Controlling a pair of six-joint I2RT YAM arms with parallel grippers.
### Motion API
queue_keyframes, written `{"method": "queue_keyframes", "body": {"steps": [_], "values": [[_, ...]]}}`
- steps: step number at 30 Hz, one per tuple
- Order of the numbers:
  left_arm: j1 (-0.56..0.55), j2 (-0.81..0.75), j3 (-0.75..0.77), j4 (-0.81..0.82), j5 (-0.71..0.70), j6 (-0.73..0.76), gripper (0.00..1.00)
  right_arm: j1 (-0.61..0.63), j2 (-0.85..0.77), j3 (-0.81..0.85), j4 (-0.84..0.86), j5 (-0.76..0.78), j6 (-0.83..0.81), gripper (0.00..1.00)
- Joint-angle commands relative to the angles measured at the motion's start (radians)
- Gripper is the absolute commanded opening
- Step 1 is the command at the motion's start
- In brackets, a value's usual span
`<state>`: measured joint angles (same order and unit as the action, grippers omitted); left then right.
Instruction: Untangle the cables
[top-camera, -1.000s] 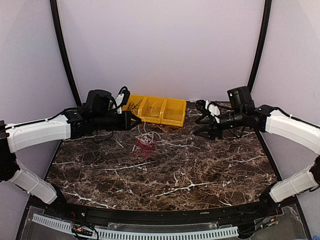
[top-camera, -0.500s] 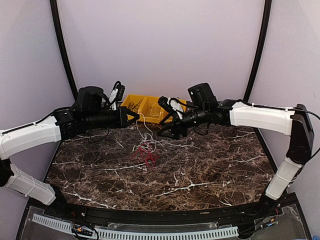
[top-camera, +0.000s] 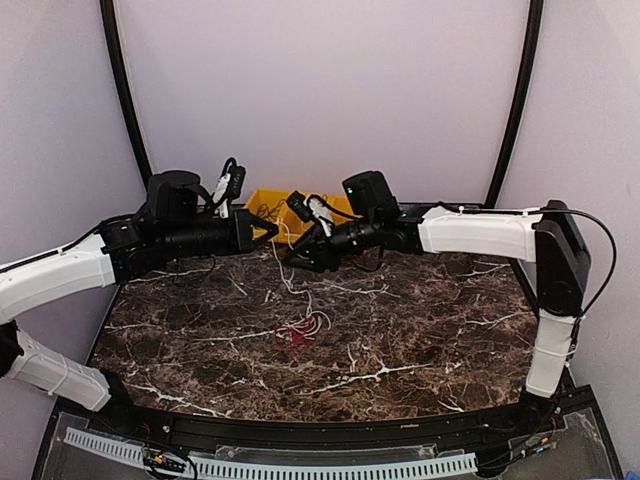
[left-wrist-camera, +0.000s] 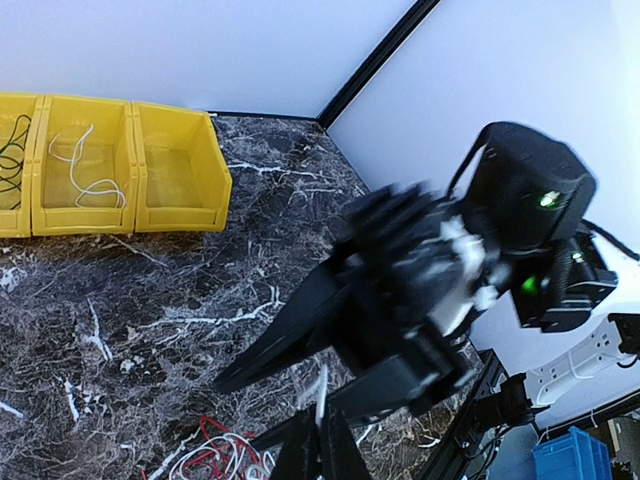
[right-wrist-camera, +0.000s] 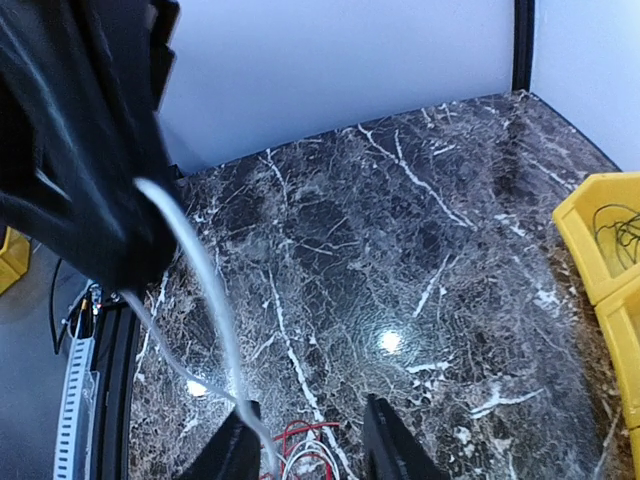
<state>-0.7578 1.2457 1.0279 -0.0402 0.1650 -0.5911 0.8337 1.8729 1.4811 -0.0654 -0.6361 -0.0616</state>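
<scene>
The cables are a small red and white tangle (top-camera: 299, 335) lying on the marble table (top-camera: 420, 340), with one white strand (top-camera: 288, 280) rising from it. My left gripper (top-camera: 272, 231) holds that strand up; in the left wrist view its fingertips (left-wrist-camera: 321, 442) are shut on the white strand (left-wrist-camera: 324, 395), with the tangle (left-wrist-camera: 213, 455) below. My right gripper (top-camera: 290, 256) hovers right beside the left one, open. In the right wrist view the strand (right-wrist-camera: 205, 280) runs down against the left finger (right-wrist-camera: 237, 447), with a wide gap to the other finger and the tangle (right-wrist-camera: 312, 445) beneath.
Yellow bins (left-wrist-camera: 120, 165) stand along the back edge, partly hidden behind both arms in the top view (top-camera: 268, 203). One holds a dark cable (left-wrist-camera: 10, 150), another a white one (left-wrist-camera: 85, 165). Curtain walls and black frame poles (top-camera: 125, 90) enclose the table.
My right arm has swung left across the table to the left gripper, and its jaws have narrowed. The left gripper has risen slightly with the white strand; the tangle has shifted toward the near edge.
</scene>
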Motion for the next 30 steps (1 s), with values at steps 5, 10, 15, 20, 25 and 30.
{"method": "queue_keyframes", "body": {"steps": [5,10,15,20,25,30], "values": [[-0.009,-0.125,0.03,-0.001,-0.077,-0.007,0.0,0.025,0.103,-0.059,0.1,-0.118,0.098,0.32],[-0.009,-0.18,0.026,0.002,-0.124,-0.003,0.0,0.041,0.155,-0.089,0.104,-0.16,0.086,0.33],[-0.009,-0.197,0.01,-0.005,-0.151,0.007,0.0,0.046,0.162,-0.083,0.071,-0.14,0.039,0.4],[-0.008,-0.209,-0.023,-0.002,-0.196,0.0,0.0,0.03,0.064,-0.122,-0.009,-0.087,-0.082,0.49],[-0.009,-0.234,-0.051,0.009,-0.225,0.002,0.0,0.012,-0.041,-0.237,0.019,-0.096,-0.168,0.55],[-0.009,-0.244,-0.063,0.022,-0.235,0.005,0.0,0.026,-0.049,-0.234,0.012,-0.152,-0.219,0.57]]}}
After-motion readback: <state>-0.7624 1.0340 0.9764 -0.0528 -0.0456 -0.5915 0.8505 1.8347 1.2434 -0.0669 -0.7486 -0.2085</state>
